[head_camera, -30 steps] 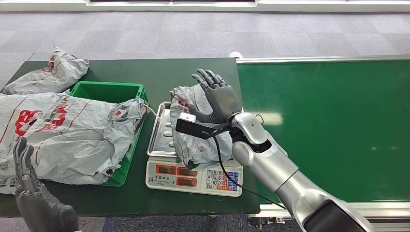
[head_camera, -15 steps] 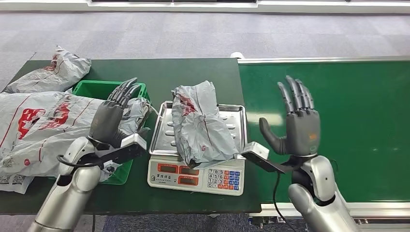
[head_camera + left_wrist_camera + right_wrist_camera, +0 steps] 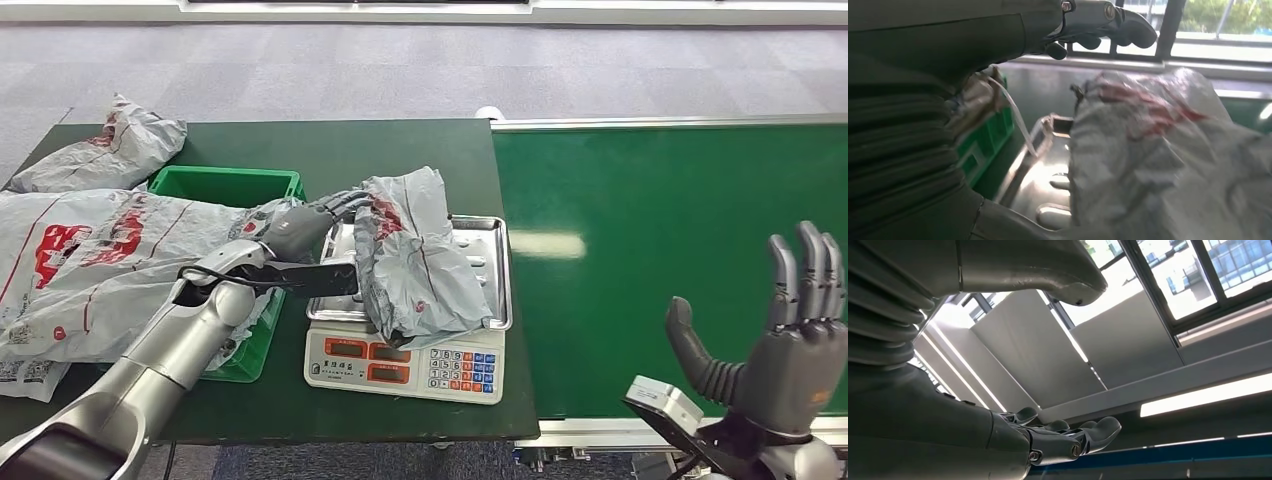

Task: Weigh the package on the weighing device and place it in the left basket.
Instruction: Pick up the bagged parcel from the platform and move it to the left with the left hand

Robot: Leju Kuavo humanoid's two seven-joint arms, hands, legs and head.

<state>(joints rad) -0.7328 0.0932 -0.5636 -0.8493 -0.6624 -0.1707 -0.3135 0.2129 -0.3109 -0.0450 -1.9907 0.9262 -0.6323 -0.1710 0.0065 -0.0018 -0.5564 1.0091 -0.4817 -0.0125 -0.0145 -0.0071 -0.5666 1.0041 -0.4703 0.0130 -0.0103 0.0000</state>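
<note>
Grey package (image 3: pixel 415 262) with red print lying crumpled across the steel tray of the weighing device (image 3: pixel 405 365), overhanging the tray's front edge above the keypad. Device standing near the front edge of the dark green table (image 3: pixel 400 150), close to its right edge, beside the green conveyor belt (image 3: pixel 680 230).

Left hand (image 3: pixel 315 222) reaching in over the tray's left rim, fingers extended toward the package's left side and just reaching it in the head view; real contact impossible to confirm. From the left wrist view, more detail: fingers (image 3: pixel 1108 25) stretched out above the package (image 3: pixel 1168 165), thumb apart, nothing between them, so spread and empty. Also seen there, the tray's ribbed steel floor and the rim of the green basket (image 3: pixel 990 142) just beside the device.

Green basket (image 3: pixel 225 185) sitting left of the device, largely covered by a big grey bag (image 3: pixel 120 275) draped over its front. Another grey bag (image 3: pixel 115 145) lying at the table's far left corner.

Right hand (image 3: pixel 785 345) raised upright at the belt's near edge, well apart from the device, fingers straight, thumb out, holding nothing. Right wrist view looking upward at ceiling lights and windows, with the fingers (image 3: pixel 1068 437) loosely extended and empty.
</note>
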